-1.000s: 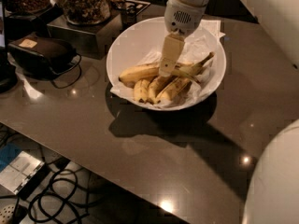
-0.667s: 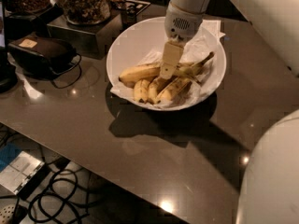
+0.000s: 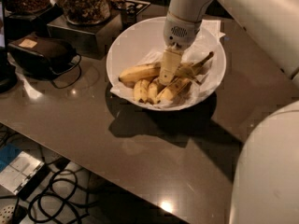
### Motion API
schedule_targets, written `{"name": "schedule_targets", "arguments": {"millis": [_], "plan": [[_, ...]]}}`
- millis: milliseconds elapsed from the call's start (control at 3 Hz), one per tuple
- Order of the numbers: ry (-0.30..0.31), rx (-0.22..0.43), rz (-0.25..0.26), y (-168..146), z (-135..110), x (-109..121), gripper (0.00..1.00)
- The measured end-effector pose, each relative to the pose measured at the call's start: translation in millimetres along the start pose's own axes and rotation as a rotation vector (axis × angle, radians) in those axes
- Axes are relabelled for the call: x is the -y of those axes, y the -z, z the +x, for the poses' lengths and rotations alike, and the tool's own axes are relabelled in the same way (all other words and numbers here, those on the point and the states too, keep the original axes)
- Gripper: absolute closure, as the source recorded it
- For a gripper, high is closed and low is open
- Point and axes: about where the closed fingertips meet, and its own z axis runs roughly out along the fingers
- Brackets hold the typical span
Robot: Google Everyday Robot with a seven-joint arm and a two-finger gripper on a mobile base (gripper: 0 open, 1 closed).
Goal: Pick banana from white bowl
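The white bowl [image 3: 135, 37] sits on the dark table [image 3: 154, 157] in the upper middle of the frame, lined with crumpled paper. The banana [image 3: 139, 72] lies across its centre, stem toward the upper right, just behind a bunch of shorter bananas [image 3: 159, 90]. The end effector [image 3: 167, 80] reaches straight down into the bowl over the banana's middle, touching or nearly so; whether it is grasping or released cannot be told. A glass jar [image 3: 84, 3] stands upper left.

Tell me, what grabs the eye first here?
A wide white bowl sits on the dark table, holding the banana, the longest one, beside a shorter bunch. From above, the robot's pale arm reaches into the bowl, its gripper down at that long banana.
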Motion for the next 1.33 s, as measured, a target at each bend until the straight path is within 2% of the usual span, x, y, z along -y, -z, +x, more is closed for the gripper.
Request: {"name": "schedule_targets", "arguments": {"millis": [1000, 1333], "plan": [[0.0, 0.0, -0.003, 1, -1, 0, 1.0], [0.021, 0.035, 0.058, 15, -6, -10, 1.0]]}}
